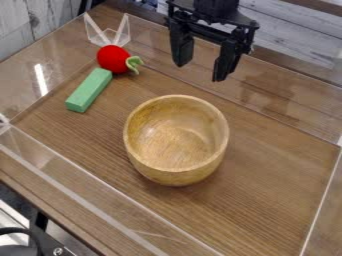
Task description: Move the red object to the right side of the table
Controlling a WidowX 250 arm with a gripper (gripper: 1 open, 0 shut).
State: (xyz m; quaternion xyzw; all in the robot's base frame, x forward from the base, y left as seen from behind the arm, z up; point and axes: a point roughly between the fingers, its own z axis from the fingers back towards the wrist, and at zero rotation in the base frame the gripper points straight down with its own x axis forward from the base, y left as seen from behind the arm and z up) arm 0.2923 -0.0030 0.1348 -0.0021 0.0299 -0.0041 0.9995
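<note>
Wooden bowl sits upright near the middle, empty inside; a green rectangular block lies flat, well apart at upper left.

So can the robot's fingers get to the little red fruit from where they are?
Probably yes. The fingers hang open above the table, and the red fruit sits uncovered off to their left. The green block lies close beside the fruit and the wooden bowl is nearer the camera, neither in between.

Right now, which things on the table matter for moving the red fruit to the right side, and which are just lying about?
In the job:
- red fruit, near the far left
- gripper, open above the table
- table, right side is bare

Lying about:
- wooden bowl, centre
- green block, beside the fruit
</note>
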